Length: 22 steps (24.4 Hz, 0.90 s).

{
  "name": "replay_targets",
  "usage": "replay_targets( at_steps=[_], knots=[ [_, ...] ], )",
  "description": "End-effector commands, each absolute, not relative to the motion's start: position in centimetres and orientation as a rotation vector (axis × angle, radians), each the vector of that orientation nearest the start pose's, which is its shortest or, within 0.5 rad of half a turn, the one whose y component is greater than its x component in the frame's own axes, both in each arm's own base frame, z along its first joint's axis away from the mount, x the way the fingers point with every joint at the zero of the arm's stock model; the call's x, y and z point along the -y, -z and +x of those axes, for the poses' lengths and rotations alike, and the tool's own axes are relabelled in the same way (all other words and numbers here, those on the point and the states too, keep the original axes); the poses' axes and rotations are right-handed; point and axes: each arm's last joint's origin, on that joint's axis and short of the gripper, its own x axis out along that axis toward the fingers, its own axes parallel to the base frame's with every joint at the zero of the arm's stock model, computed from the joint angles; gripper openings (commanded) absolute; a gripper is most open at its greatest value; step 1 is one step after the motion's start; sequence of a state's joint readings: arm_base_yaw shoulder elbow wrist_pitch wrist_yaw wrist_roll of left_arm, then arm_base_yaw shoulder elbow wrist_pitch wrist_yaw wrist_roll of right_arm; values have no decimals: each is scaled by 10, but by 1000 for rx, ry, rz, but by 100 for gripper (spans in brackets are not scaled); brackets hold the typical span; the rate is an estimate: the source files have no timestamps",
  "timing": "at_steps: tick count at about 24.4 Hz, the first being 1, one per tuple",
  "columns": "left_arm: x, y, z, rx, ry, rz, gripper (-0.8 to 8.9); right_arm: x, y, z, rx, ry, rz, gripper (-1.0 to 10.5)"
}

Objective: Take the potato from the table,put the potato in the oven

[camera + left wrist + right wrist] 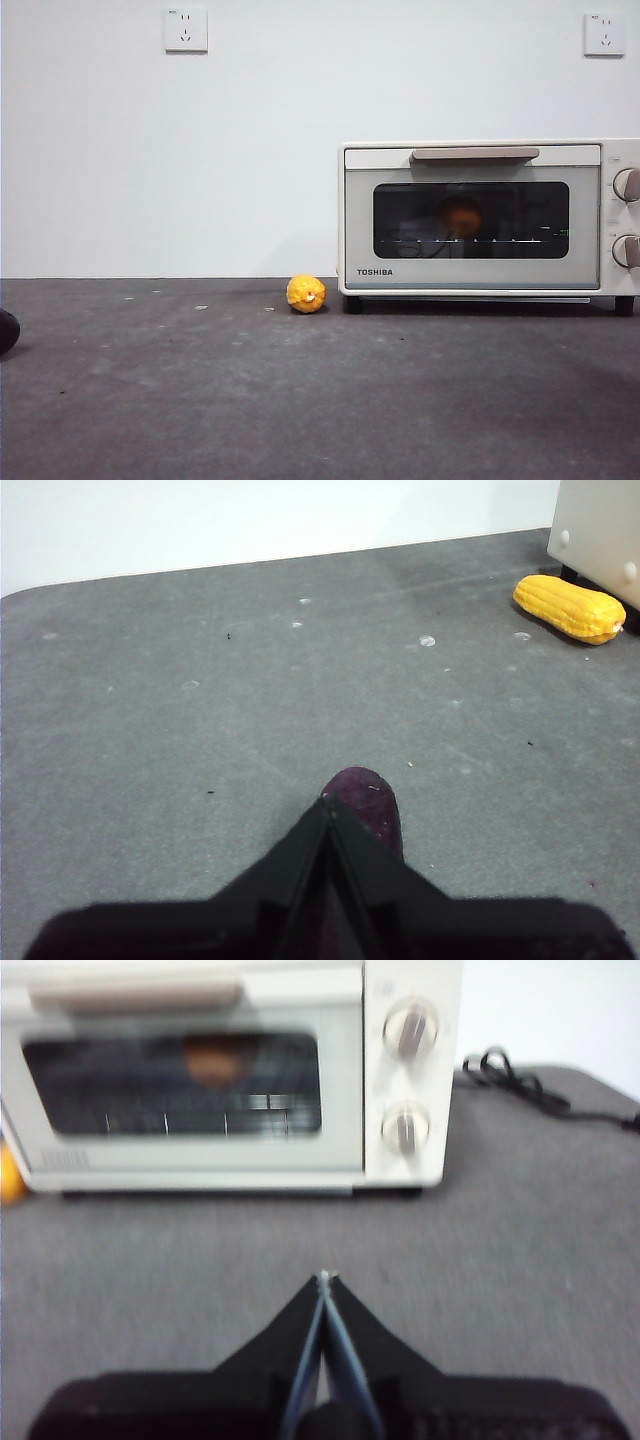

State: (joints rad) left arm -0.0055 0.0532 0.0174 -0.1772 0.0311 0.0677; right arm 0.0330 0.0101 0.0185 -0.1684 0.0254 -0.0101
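Your potato already sits inside the oven, visible as an orange-brown lump behind the dark glass, resting on the wire rack. The oven door is closed, its beige handle running along the top and two round knobs stacked at the side. The oven stands on the desk against the white wall. Just beside its corner you can see a bumpy yellow corn cob lying on the desk. Your left tool has its jaws pressed together with nothing between them, hovering just above a dark purple object well apart from the oven. Your right tool is likewise pressed together and empty, facing the oven front from a distance, with a black power cord trailing beside the oven.
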Motion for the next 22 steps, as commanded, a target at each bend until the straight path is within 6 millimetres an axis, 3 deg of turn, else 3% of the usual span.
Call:
replay_targets(
  at_steps=[1,22],
  knots=[
    [1,-146,98,-212,44,74,-4,-2,-149,96,-184,-10,-61,1],
    [1,-146,99,-214,44,74,-4,-2,-150,96,-181,-3,-51,1]
  ],
)
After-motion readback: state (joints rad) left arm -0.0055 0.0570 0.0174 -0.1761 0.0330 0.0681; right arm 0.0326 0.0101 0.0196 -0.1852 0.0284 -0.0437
